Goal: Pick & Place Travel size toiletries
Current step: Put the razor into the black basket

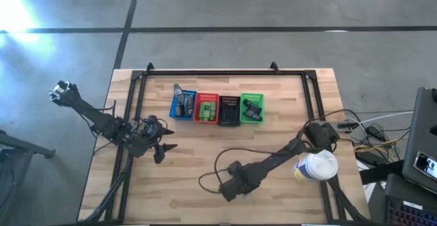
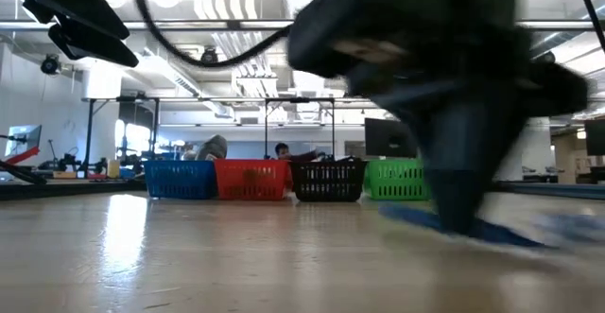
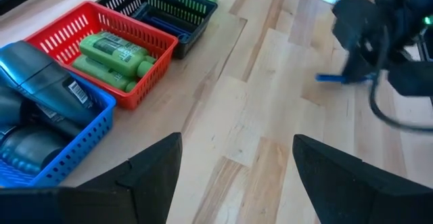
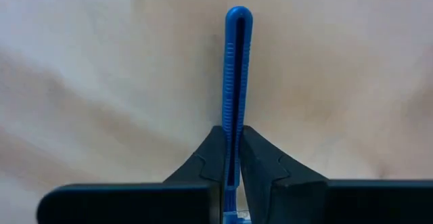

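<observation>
Two dark arms worked over the wooden table [image 1: 273, 117]. The right gripper [image 4: 232, 158] was clamped on a thin dark-blue plastic razor [image 4: 234, 82], low over the table's near side. The left gripper [image 3: 237, 163] hovered with fingers spread wide near four small coloured mesh baskets [image 1: 216, 108].

wooden table [image 1: 205, 161], four baskets [image 1: 216, 108], white tub [image 1: 315, 166]

Pale wooden plank table [image 1: 205, 158]: smooth, light sheen. Thin blue ribbed plastic razor [image 4: 233, 82]: matt. Red plastic mesh basket [image 3: 128, 41] holds glossy bright green plastic tubes [image 3: 111, 51]. Black right gripper [image 4: 233, 160]: matt plastic.
</observation>
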You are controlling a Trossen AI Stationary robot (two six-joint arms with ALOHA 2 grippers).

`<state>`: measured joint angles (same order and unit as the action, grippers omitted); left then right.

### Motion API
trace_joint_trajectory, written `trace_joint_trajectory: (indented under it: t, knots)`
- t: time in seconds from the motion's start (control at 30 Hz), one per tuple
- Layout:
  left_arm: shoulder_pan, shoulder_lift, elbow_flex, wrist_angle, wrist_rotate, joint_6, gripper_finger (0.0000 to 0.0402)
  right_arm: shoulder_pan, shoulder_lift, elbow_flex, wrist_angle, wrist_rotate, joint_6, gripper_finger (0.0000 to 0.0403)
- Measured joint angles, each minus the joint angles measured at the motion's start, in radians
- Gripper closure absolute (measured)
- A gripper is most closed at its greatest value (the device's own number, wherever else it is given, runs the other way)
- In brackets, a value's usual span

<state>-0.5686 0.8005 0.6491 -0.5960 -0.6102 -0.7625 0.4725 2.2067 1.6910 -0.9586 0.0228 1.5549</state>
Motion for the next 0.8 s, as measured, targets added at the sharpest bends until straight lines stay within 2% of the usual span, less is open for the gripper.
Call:
trace_joint_trajectory:
  t: [0.13, 0.33, 0.43, 0.57, 0.67, 0.8]
  knots:
    - [0.0, 0.0, 0.0, -0.001, 0.0, 0.005, 0.0115, -0.081, -0.118, -0.005, -0.007, 0.139, 0.011, 0.0383]
    - [0.0, 0.0, 0.0, -0.006, 0.0, 0.004, 0.0115, -0.306, -0.239, -0.044, 0.007, 0.216, -0.164, 0.0383]
    - [0.0, -0.001, 0.0, -0.006, 0.0, 0.004, 0.0115, -0.453, -0.279, -0.06, 0.061, 0.215, -0.291, 0.0383]
    - [0.0, -0.001, 0.0, -0.005, 0.0, 0.004, 0.0115, -0.609, -0.258, -0.068, 0.096, 0.156, -0.4, 0.0383]
    - [0.0, -0.001, 0.0, -0.006, 0.0, 0.004, 0.0115, -0.674, -0.237, -0.068, 0.12, 0.101, -0.438, 0.0383]
    - [0.0, -0.004, 0.0, -0.006, 0.0, 0.004, 0.0115, -0.702, -0.191, -0.066, 0.113, 0.059, -0.474, 0.0377]
